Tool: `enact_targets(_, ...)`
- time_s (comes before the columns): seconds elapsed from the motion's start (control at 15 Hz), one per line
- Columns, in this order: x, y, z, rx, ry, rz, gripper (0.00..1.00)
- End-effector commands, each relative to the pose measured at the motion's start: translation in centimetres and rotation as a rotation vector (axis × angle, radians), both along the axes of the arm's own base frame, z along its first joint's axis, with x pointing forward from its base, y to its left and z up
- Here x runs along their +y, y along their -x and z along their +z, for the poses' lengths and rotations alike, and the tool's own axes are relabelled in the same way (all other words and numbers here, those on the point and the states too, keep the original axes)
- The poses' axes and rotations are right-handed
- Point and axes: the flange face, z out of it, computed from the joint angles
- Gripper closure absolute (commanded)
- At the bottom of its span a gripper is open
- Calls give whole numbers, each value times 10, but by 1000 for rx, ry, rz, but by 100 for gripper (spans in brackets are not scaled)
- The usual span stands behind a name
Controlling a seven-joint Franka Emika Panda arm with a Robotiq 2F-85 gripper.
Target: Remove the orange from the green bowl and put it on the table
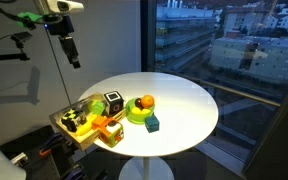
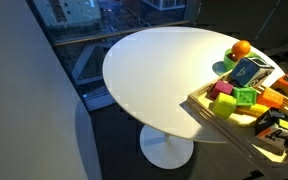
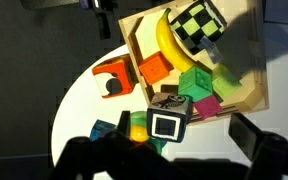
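The orange point(image 1: 146, 102) lies in the green bowl point(image 1: 136, 114) on the round white table point(image 1: 189, 100), next to a wooden tray of toys. It shows in both exterior views; the orange point(image 2: 242, 47) sits at the far side, with the bowl point(image 2: 222, 68) under it. In the wrist view the orange point(image 3: 136, 133) and bowl point(image 3: 136, 117) are partly hidden behind a black-and-white cube point(image 3: 169, 120). My gripper point(image 1: 73, 52) hangs high above the table's edge, well away from the bowl. Its dark fingers point(image 3: 179, 150) are spread apart and empty.
The wooden tray point(image 1: 68, 126) holds a banana point(image 3: 162, 45), a checkered cube point(image 3: 196, 24) and coloured blocks. A dark teal cube point(image 1: 153, 124) stands beside the bowl. A boxy orange block point(image 3: 114, 75) lies on the table. A window wall stands behind the table.
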Motion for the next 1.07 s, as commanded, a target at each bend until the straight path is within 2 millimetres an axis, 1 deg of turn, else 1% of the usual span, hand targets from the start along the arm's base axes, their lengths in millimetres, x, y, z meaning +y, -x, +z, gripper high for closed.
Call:
enact_targets(0.0,7,-30,12,14,-42,-3,0)
enact_targets(0.27,12,-61,16,30,-65,5,0)
enact_targets(0.47,10,-84,15,48,-78,4,0)
enact_targets(0.67,2,-107,9,76,-95,-3,0)
enact_targets(1.0,-18,-141,-11,126,-141,35,0)
